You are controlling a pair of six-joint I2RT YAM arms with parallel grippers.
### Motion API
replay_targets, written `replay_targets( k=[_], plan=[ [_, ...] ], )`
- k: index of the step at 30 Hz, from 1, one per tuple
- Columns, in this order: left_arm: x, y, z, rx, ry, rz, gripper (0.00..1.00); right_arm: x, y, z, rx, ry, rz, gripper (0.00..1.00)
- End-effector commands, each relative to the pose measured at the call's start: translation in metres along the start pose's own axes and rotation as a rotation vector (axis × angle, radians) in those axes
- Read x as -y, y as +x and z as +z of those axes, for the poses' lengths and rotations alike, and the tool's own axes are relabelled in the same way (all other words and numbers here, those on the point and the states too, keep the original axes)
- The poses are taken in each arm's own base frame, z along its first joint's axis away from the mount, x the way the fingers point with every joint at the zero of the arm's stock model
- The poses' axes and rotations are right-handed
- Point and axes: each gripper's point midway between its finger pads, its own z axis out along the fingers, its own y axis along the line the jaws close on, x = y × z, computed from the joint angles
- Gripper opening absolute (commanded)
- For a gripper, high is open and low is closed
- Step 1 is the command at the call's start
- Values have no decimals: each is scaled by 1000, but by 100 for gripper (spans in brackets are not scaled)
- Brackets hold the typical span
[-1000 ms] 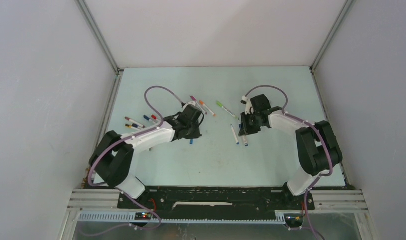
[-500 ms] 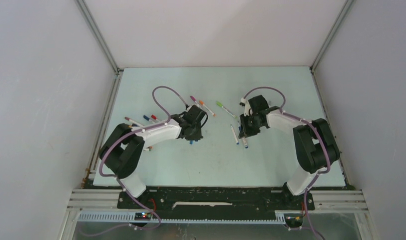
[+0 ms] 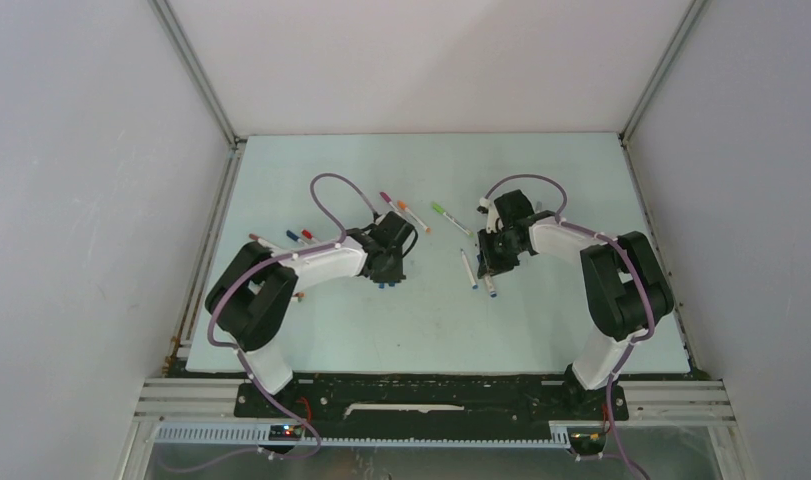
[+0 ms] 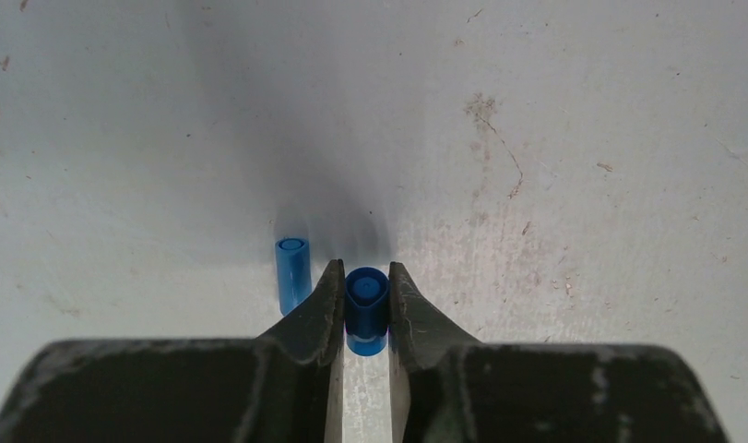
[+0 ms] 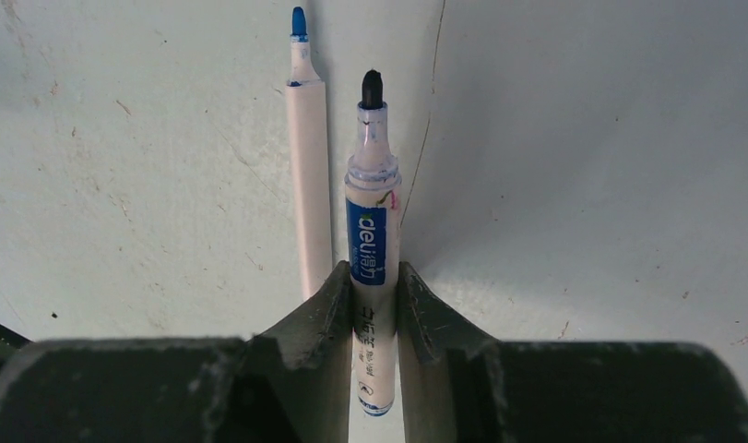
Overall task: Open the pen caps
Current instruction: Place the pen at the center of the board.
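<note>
The left end effector [image 4: 364, 273] pinches a blue cap [image 4: 366, 312] down at the table [image 4: 582, 138], and a second cap [image 4: 292, 272] lies just beside it. Across now: the right end effector [image 5: 374, 277] clamps an uncapped dark-tipped pen [image 5: 371, 175], with a blue-tipped pen [image 5: 307, 166] lying alongside.

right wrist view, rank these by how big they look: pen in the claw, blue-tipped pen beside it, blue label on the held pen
1. held pen: looks biggest, though it sits nearer the camera, so its lead over 2 is unsure
2. blue-tipped pen
3. blue label
</note>
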Motion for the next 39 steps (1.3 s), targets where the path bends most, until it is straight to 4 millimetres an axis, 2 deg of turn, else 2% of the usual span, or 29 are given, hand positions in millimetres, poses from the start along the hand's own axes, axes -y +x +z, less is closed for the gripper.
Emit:
replay_targets(
  k=[1, 7, 12, 18, 21, 25, 29, 33, 36, 39],
  plan=[
    [17, -18, -6, 31, 31, 24, 20, 2, -15, -2, 29, 24, -15, 23],
    [18, -18, -7, 25, 30, 29, 28, 2, -14, -1, 20, 23, -16, 26],
    [21, -22, -12, 35, 41, 29, 33, 1, -16, -3, 22, 19, -21, 33],
    [25, -27, -25, 56, 63, 29, 34, 2, -20, -9, 35, 15, -28, 34],
    [31, -38, -45, 105, 109, 30, 36, -4, -28, -21, 74, -5, -57, 35],
    [38, -57, -79, 202, 183, 41, 44, -11, -40, -42, 137, -41, -99, 36],
    [36, -74, -110, 318, 220, 53, 53, -8, -51, -62, 196, -73, -124, 36],
    [28, -82, -131, 424, 247, 41, 59, 6, -62, -84, 221, -114, -168, 37],
    [23, -85, -146, 512, 291, 9, 65, 29, -69, -104, 238, -138, -181, 38],
    [11, -81, -153, 574, 299, -29, 74, 57, -78, -117, 289, -122, -128, 39]
  ],
)
